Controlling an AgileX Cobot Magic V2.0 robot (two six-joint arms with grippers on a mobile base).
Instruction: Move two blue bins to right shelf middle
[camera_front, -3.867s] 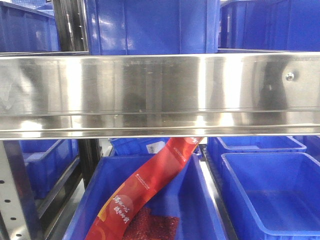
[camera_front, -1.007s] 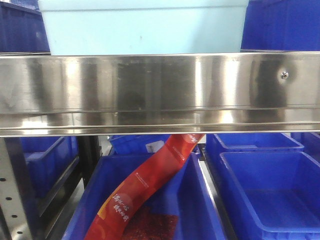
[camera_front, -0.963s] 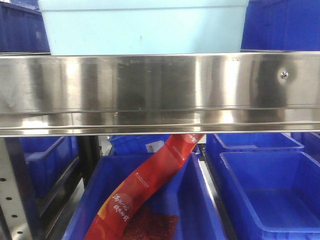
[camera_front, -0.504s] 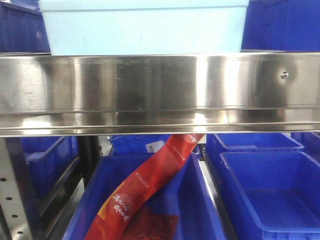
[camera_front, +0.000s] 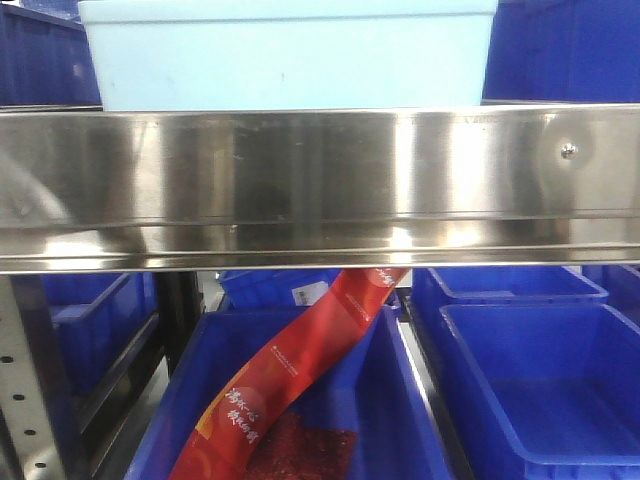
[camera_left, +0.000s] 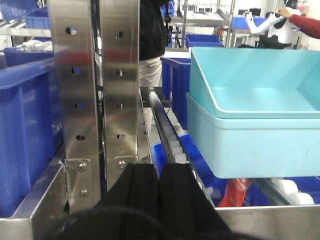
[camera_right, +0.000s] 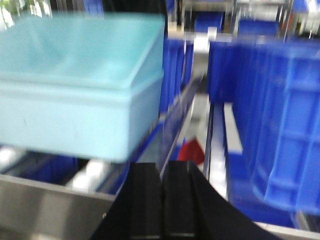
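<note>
Two pale blue bins, one nested in the other, stand on the roller shelf. In the front view only the outer bin's wall (camera_front: 288, 55) shows above the steel shelf rail (camera_front: 320, 190). In the left wrist view the inner bin (camera_left: 250, 75) sits in the outer bin (camera_left: 255, 142), to the right of my left gripper (camera_left: 159, 172). My left gripper is shut and empty, in front of the rail. In the blurred right wrist view the bins (camera_right: 75, 95) are up and to the left of my right gripper (camera_right: 162, 170), which is shut and empty.
Dark blue bins fill the lower shelf (camera_front: 545, 390); one holds a red packet (camera_front: 290, 370). More dark blue bins stand to the right (camera_right: 285, 115) and left (camera_left: 22, 125). Perforated steel uprights (camera_left: 95, 100) rise left of the pale bins. A person (camera_left: 150, 40) stands behind.
About four seconds ago a dark blue bin stood above the rail in the front view; now the pale blue bin is there. Over the last second nothing has visibly moved.
</note>
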